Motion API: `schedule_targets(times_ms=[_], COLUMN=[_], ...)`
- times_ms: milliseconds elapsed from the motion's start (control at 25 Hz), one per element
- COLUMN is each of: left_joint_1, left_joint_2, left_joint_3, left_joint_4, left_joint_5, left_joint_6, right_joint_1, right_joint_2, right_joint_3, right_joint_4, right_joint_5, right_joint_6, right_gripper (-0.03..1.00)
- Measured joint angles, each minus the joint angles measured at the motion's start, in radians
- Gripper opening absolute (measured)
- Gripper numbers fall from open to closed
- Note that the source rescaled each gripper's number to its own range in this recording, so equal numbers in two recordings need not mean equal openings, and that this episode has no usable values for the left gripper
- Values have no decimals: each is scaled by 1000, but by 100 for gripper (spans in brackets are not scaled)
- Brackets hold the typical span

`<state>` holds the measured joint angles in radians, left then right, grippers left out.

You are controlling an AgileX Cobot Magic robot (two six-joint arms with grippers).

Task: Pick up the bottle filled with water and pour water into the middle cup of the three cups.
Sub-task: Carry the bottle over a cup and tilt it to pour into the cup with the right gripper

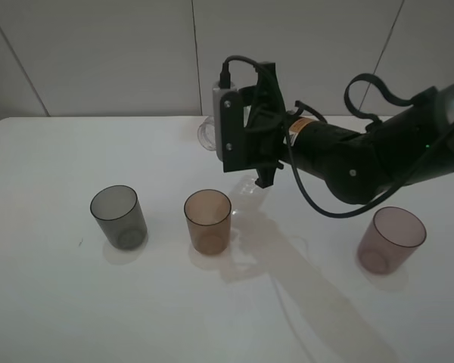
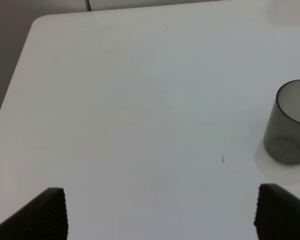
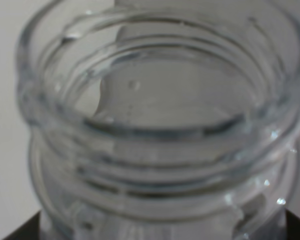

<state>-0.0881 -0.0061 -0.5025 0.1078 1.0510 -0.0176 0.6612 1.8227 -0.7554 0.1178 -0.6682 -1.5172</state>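
White tabletop (image 1: 53,302) with three translucent tumblers in a row. The right gripper (image 1: 259,170), reaching in past the mauve-purple tumbler (image 1: 391,240), is clamped on the small clear colourless plastic bottle (image 1: 208,133). The bottle is carried in the air and tipped far off upright. The amber-brown middle cup (image 1: 208,219) stands below the gripper and nearer the onlooker. The bottle's mouth appears short of the cup's rim, and no stream shows. The left gripper (image 2: 160,215) is spread wide and empty beside the smoky grey tumbler (image 1: 119,217).
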Motion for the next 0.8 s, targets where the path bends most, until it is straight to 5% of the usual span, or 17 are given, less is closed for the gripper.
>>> schedule_targets(times_ms=[800], left_joint_1=[0], left_joint_2=[0], left_joint_3=[0], left_joint_4=[0], left_joint_5=[0], left_joint_6=[0], right_joint_1=[60], right_joint_2=[0], right_joint_3=[98], right_joint_4=[71], right_joint_5=[-123], right_joint_6=[-42], right_gripper=[3])
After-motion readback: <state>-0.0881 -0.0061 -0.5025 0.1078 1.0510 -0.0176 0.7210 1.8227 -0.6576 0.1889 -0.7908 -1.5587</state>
